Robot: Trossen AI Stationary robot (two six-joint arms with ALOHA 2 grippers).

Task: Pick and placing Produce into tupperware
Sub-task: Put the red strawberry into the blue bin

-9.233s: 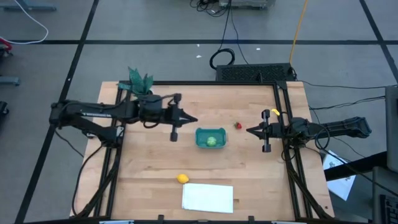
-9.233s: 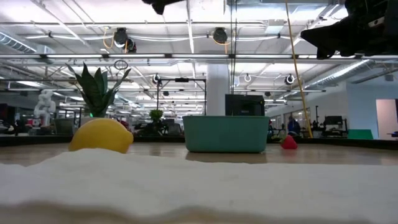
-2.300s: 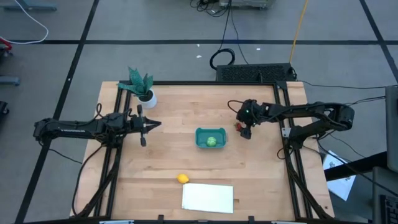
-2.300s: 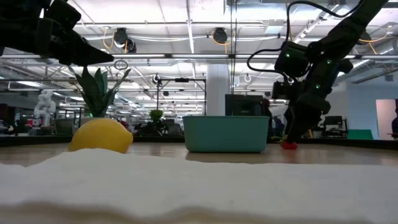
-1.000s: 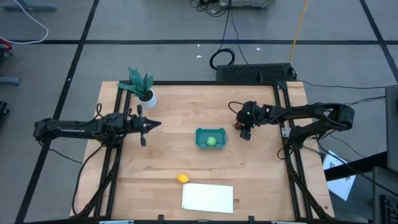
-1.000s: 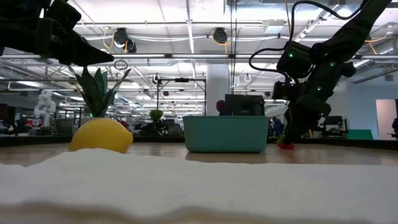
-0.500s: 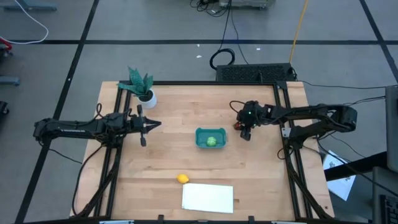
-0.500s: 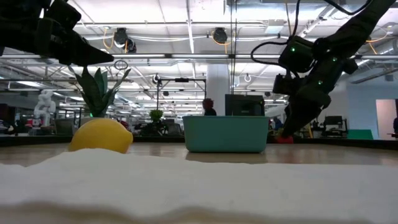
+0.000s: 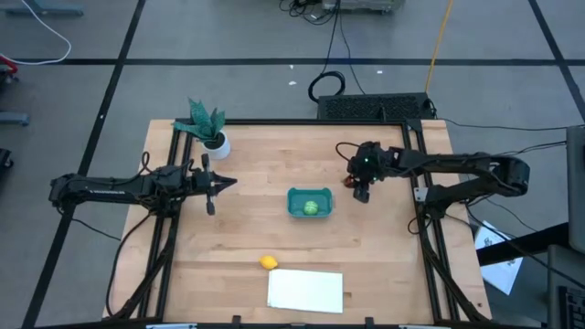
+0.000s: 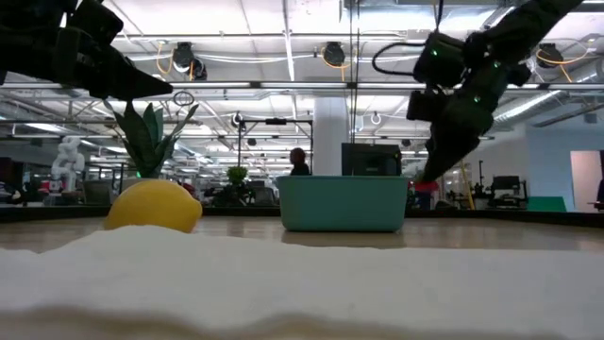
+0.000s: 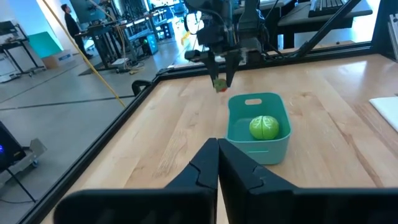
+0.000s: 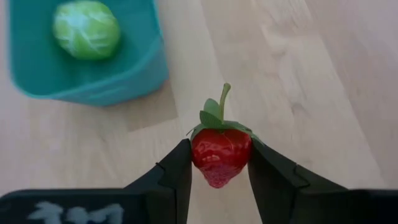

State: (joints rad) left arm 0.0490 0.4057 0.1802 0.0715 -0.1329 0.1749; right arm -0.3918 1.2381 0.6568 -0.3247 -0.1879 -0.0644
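Strawberry [image 12: 221, 154]: glossy red, leafy cap | clamped in right hand [image 12: 219, 163] | left hand [image 11: 217, 163] closed, empty

A: What stands in the way around the tupperware [image 9: 310, 203]?
B: The right gripper [image 9: 357, 187], clamped on the strawberry [image 12: 221, 154], hangs just right of it; the green produce [image 9: 311, 207] sits inside.
A: And on the left?
B: Bare wood up to the left gripper [image 9: 230, 183], fingers together. The potted plant [image 9: 207, 125] blocks the far left corner.
A: Nearer?
B: The lemon [image 9: 268, 262] and white sheet [image 9: 305, 291].
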